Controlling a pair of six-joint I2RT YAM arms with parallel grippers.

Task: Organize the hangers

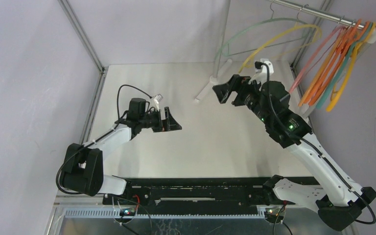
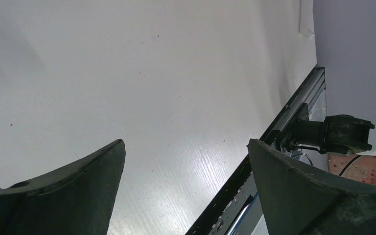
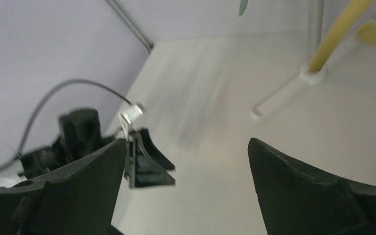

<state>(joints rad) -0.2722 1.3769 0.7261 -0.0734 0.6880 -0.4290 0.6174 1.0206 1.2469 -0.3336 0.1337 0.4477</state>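
Several hangers (image 1: 335, 61) in orange, pink, teal and yellow hang bunched at the right end of the steel rail (image 1: 313, 12). A pale green hanger (image 1: 254, 28) and a yellow hanger (image 1: 284, 35) hang further left on the rail. My right gripper (image 1: 223, 91) is open and empty, in the air just left of and below the yellow hanger's lower end. The right wrist view shows it open (image 3: 186, 152), with the yellow hanger (image 3: 335, 36) at the upper right. My left gripper (image 1: 174, 121) is open and empty over the table's middle left; its wrist view (image 2: 186, 147) shows only bare table between the fingers.
The rack's white foot (image 1: 210, 85) lies on the white table (image 1: 196, 147) at the back, also in the right wrist view (image 3: 284, 93). Grey walls close in the left, back and right. A black rail (image 1: 200, 188) runs along the near edge. The right arm's base (image 2: 342, 134) shows in the left wrist view.
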